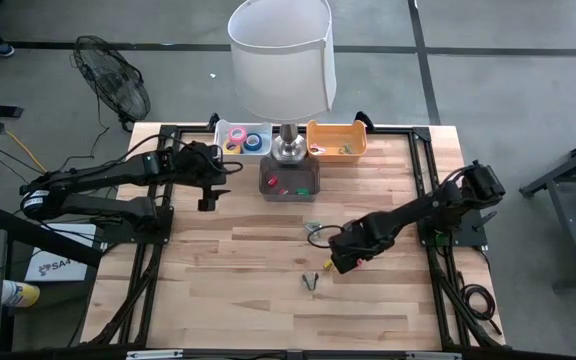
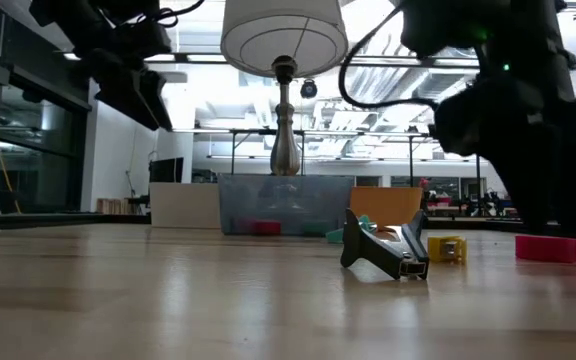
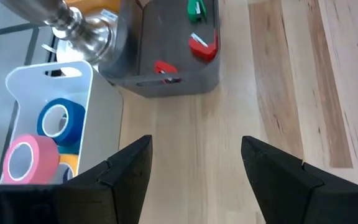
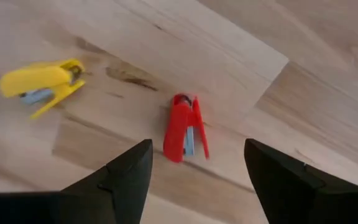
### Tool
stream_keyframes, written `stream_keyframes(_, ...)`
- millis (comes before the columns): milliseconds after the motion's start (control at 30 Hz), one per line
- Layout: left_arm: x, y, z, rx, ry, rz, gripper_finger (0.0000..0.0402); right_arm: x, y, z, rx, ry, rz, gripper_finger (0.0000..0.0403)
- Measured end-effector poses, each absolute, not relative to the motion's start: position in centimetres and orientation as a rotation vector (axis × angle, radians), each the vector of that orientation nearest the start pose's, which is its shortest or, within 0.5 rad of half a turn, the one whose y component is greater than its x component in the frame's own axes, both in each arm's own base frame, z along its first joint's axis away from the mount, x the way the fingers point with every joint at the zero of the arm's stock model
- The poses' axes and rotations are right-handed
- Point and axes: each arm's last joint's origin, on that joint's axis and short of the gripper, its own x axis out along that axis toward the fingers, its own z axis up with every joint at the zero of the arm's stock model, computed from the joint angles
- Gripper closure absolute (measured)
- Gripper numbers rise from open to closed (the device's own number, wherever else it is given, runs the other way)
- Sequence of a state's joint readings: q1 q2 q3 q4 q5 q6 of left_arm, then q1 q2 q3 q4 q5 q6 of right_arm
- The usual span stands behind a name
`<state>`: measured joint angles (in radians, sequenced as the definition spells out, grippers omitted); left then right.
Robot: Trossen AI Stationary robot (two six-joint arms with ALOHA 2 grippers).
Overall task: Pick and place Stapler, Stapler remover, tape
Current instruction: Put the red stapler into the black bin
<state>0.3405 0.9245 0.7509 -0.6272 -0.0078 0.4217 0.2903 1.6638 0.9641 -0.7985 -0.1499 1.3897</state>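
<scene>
My right gripper (image 4: 197, 149) is open and hovers over a small red stapler (image 4: 185, 127) that lies flat on the wood; a yellow stapler (image 4: 39, 84) lies beside it. In the high view this gripper (image 1: 340, 262) is at mid-table. A dark stapler remover (image 2: 383, 250) rests on the table nearby (image 1: 311, 283), and a second one with teal grips (image 1: 315, 230) lies farther back. My left gripper (image 3: 194, 146) is open and empty, held above the table beside the white tray (image 3: 101, 112) that holds the blue (image 3: 58, 119) and pink (image 3: 25, 158) tape rolls.
A grey bin (image 1: 290, 180) with small red and green items stands at the foot of a table lamp (image 1: 283, 60). An orange bin (image 1: 336, 138) sits to the right of the lamp, the white tray (image 1: 243, 140) to its left. Bare wood lies toward the near edge.
</scene>
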Motion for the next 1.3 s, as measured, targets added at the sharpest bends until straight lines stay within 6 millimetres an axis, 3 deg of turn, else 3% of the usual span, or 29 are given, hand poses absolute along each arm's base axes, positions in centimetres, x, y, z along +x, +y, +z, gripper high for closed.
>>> stream_keyframes(233, 16.9, 6.0, 26.1, 0.26, 0.857, 0.154, 0.016, 26.0, 8.3, 14.0, 0.982, 1.384, -0.713, 0.0157)
stream_keyframes(600, 16.9, 6.0, 26.1, 0.253, 0.857, 0.158, 0.016, 25.5, 9.3, 13.7, 0.895, 1.359, -0.674, 0.0169)
stream_keyframes(1300, 16.9, 6.0, 26.1, 0.252, 0.859, 0.168, 0.016, 24.6, 10.2, 13.6, 0.788, 1.373, -0.684, 0.0301)
